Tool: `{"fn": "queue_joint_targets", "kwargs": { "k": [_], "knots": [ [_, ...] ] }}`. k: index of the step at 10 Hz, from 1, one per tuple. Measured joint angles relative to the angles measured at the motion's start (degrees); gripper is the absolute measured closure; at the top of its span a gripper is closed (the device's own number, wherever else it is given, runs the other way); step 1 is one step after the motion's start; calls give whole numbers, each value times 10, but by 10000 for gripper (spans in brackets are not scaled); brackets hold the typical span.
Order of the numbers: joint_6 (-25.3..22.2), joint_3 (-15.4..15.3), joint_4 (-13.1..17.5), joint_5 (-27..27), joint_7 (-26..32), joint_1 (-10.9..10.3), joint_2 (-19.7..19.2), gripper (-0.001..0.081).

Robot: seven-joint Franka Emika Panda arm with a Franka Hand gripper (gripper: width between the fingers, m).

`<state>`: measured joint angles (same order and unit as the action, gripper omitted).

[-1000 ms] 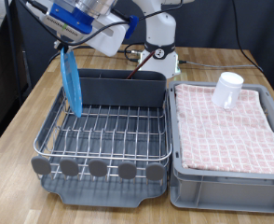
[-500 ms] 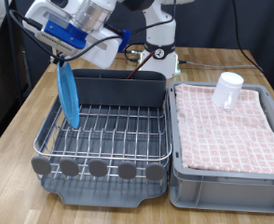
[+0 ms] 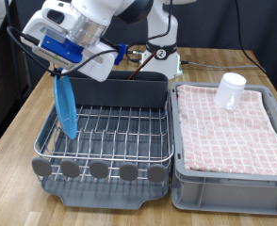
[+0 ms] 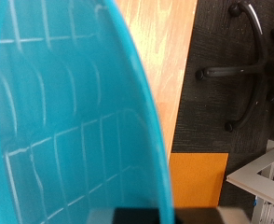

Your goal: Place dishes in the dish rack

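Lowered since a second ago, the claw point(image 3: 61, 73) pinches the round light-blue plate point(image 3: 67, 108) upright over the dark grey wire-grid dish rack point(image 3: 105, 141).

The light-blue plate point(image 3: 66, 105) hung on edge below the fingers point(image 3: 59, 72), its lower rim among the dish rack's point(image 3: 105, 132) wires. The white mug point(image 3: 229, 90) stood well apart on checked cloth.

The arm reaches over the dish rack point(image 3: 105, 141) toward the exterior view's left, wrist angled downward. Its gripper point(image 3: 60, 73) hangs above the rack's left side, fingers clamped on the upright plate point(image 3: 67, 108).
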<state>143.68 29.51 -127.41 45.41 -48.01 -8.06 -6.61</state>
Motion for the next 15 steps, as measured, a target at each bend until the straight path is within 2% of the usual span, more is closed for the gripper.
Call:
{"fn": "queue_joint_targets", "kwargs": {
  "k": [5,9,11,12,13,14,15],
  "knots": [
    [50,12,0,1,-19,0,-39,780],
    [51,13,0,-2,-36,0,-43,780],
    [50,14,0,-2,-39,0,-43,506],
    [49,14,1,-2,-39,0,-43,506],
    [49,13,2,-4,-39,0,-43,344],
    [49,12,4,-21,-35,0,-42,344],
    [44,9,7,-43,-24,0,-40,153]
  ]
}}
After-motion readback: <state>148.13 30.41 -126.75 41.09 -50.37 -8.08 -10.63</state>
